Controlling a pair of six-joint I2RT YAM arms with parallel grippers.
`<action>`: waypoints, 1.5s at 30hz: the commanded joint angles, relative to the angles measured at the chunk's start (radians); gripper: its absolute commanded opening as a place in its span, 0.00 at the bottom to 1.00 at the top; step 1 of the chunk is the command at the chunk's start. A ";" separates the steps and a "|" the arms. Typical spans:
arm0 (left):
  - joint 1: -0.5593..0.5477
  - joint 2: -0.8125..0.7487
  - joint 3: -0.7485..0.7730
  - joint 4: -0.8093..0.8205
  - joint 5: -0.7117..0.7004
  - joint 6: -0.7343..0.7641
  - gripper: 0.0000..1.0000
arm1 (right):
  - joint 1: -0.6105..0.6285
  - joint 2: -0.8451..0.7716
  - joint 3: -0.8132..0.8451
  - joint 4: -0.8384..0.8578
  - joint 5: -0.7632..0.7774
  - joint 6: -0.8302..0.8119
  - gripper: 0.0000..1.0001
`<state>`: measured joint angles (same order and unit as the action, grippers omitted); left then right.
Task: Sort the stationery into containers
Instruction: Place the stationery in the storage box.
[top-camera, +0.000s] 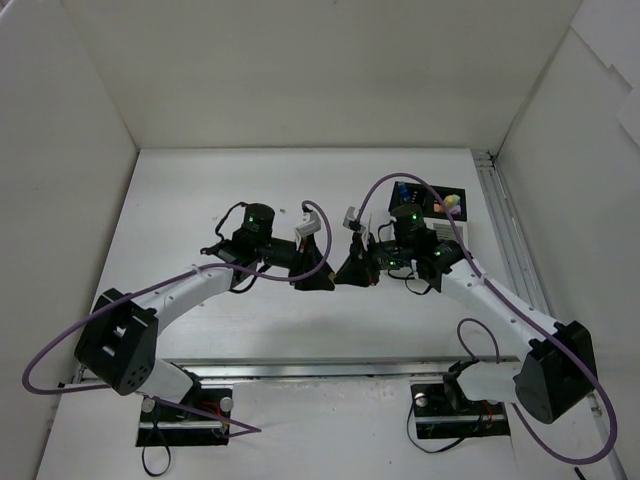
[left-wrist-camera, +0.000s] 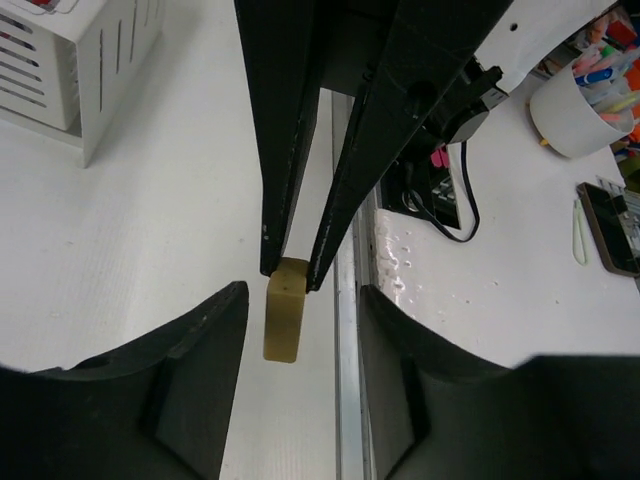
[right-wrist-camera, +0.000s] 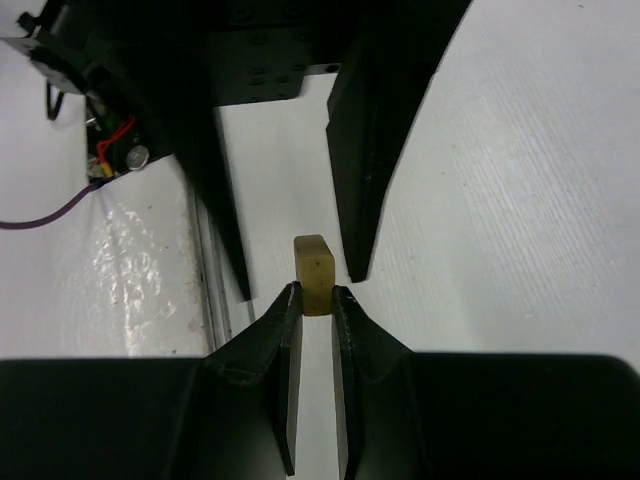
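Eraser (right-wrist-camera: 312, 262), clamped at one end in the closed right hand (right-wrist-camera: 315, 292), points lengthwise into the open left hand (left-wrist-camera: 302, 300), whose spread fingers (right-wrist-camera: 365, 180) flank it on both sides.

A small beige eraser (right-wrist-camera: 312, 262), block-shaped, sits mid-frame in the right wrist view, its lower end pinched between the right gripper (right-wrist-camera: 314, 292) jaws. The white slotted box (left-wrist-camera: 95, 60) stands upper left in the left wrist view. The black box (top-camera: 438, 190), upper right overhead, holds coloured things (top-camera: 450, 206).

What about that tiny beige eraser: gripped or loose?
Gripped. The right arm's fingers pinch the eraser; the left arm's fingers stand spread, clear of it.
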<state>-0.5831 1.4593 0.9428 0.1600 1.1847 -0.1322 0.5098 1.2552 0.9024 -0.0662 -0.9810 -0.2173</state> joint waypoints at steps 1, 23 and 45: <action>-0.014 -0.028 0.068 0.050 -0.019 0.029 0.47 | 0.013 -0.071 0.041 0.054 0.163 0.056 0.00; 0.088 -0.247 0.011 -0.355 -1.127 -0.323 1.00 | -0.247 -0.218 0.079 -0.236 1.481 0.547 0.00; 0.088 -0.485 -0.012 -0.497 -1.467 -0.333 1.00 | -0.369 0.006 0.150 -0.205 1.384 0.587 0.91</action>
<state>-0.4980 1.0073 0.9031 -0.3218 -0.2001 -0.4435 0.1493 1.2942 0.9970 -0.3099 0.4213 0.3553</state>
